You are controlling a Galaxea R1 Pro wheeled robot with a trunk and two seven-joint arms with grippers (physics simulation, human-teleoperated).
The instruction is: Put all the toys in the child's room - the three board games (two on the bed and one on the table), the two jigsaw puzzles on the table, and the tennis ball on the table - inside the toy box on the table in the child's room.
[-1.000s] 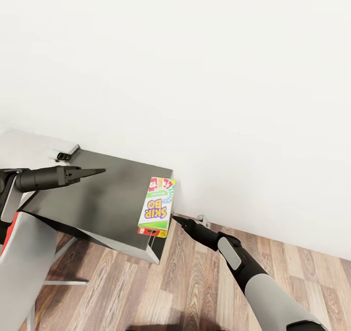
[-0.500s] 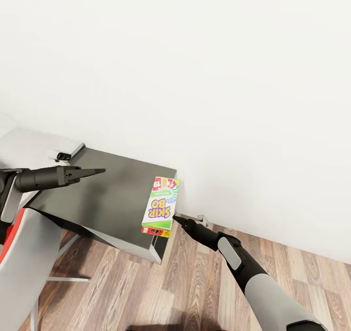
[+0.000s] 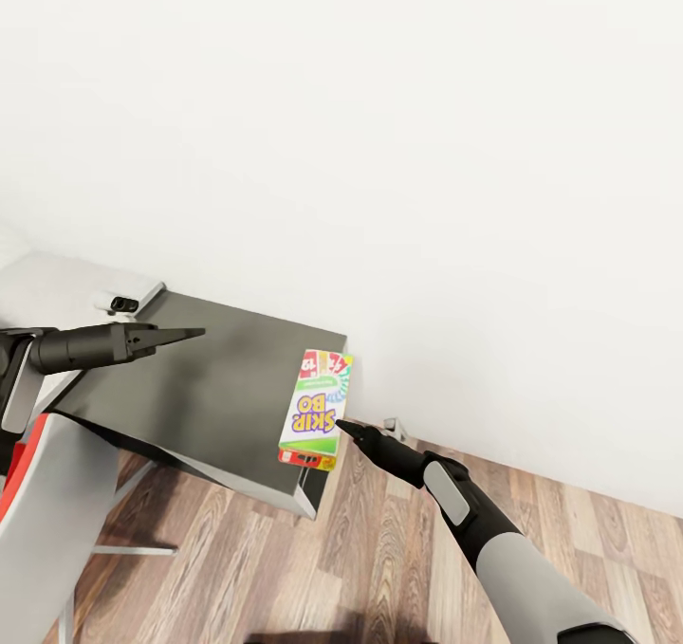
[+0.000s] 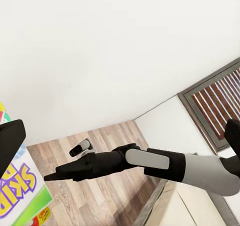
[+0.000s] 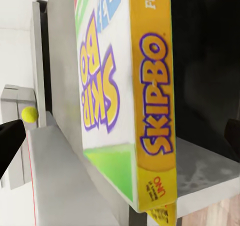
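A: Board game [image 3: 318, 409], one of them, printed "SKIP-BO": it lies flat at the near right corner of the dark grey-topped cabinet [image 3: 199, 388], by the white wall. Against the picture a second ago it sits a little further right in the head view, and so does the cabinet, so the camera has swung, not the box.

B: And the arms?

A: Unchanged. The right gripper [image 3: 343, 427] points at the box's near end, just beside it; the left gripper [image 3: 194, 333] hangs over the cabinet top. Both are wide open, grasping nothing.

B: Anything hard to read?

A: One small yellow ball [image 5: 29, 114] far off in the right wrist view, blurred. The box's near end overhangs the cabinet's edge there.
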